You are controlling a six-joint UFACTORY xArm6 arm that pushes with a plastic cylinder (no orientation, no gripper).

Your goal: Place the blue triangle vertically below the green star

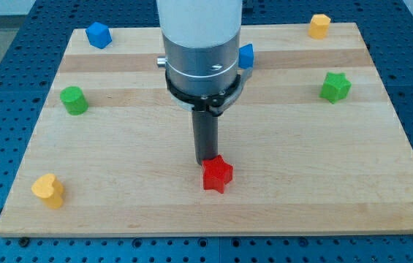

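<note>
The green star lies near the board's right edge, in the upper half. A blue block, probably the blue triangle, is mostly hidden behind the arm's white and silver body, up and to the left of the star. My tip is at the middle of the board, touching the upper edge of a red star. The tip is well below the blue block and far left of the green star.
Another blue block sits at the top left corner. A green cylinder is at the left. A yellow heart is at the bottom left. A yellow block is at the top right. The wooden board sits on a blue perforated table.
</note>
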